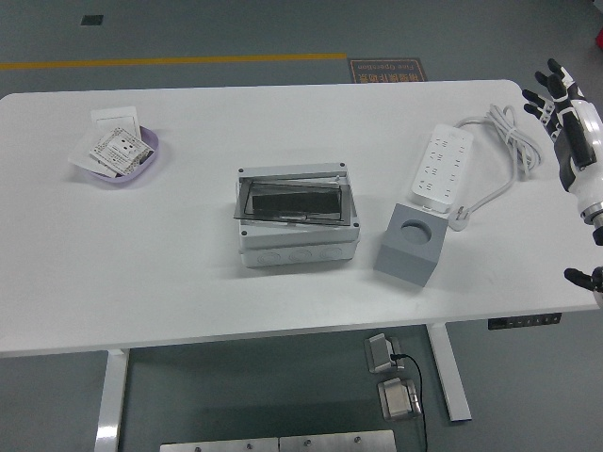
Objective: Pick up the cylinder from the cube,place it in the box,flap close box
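The grey cube [410,245] stands right of centre, and its top shows a round recess with no cylinder standing in it. Left of it sits the grey box [297,218]; its tinted clear flap [287,201] lies down over the opening and a dark shape shows through it. My right hand [558,92] hovers at the table's far right edge, beyond the cable, with its fingers spread and nothing in them. It is well apart from cube and box. My left hand is out of the picture.
A white power strip [438,167] with a coiled cable [504,141] lies between the cube and my right hand. A purple bowl [141,165] holding cards sits at the far left. A black part of my right arm [586,279] pokes in at the lower right edge.
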Controlling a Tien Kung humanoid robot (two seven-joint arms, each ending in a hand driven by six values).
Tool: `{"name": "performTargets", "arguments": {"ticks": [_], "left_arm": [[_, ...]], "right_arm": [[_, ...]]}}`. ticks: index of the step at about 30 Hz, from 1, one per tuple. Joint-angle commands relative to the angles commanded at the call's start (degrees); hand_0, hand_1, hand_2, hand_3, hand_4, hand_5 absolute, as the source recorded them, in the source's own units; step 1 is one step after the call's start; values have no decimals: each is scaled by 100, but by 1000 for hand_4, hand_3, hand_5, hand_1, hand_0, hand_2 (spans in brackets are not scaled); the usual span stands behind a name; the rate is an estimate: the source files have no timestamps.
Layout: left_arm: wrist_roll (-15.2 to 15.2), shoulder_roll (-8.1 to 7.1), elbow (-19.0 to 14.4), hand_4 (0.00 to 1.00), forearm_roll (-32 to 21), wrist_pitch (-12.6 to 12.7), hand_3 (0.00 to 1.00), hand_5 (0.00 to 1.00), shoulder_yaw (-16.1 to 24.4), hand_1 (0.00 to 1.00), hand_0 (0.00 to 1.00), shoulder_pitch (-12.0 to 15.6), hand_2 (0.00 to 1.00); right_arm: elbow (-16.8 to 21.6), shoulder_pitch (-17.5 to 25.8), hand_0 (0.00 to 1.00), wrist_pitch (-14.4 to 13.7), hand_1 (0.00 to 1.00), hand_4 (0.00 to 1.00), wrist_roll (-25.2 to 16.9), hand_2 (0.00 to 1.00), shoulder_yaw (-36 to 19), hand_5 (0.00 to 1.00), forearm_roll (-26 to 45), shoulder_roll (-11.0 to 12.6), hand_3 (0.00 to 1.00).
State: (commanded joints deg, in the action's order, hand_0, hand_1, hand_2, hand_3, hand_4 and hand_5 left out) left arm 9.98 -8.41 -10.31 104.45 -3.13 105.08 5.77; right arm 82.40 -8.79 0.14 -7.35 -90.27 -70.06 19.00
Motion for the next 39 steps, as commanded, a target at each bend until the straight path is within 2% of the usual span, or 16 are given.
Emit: {"name": "performTargets", "arguments": {"ticks": [30, 39], "left_arm": [[18, 9, 0, 700, 137, -18, 592, 343, 132, 636, 581, 15, 554], [26, 14, 0, 700, 130, -28, 592, 343, 124, 637, 581, 0, 555]], "right_arm": [[-44, 21, 867, -82, 855, 998, -27, 979, -34, 971, 35, 2, 998], [-54, 20, 863, -254, 851, 998, -122, 980, -87, 962, 42, 11, 994]]}}
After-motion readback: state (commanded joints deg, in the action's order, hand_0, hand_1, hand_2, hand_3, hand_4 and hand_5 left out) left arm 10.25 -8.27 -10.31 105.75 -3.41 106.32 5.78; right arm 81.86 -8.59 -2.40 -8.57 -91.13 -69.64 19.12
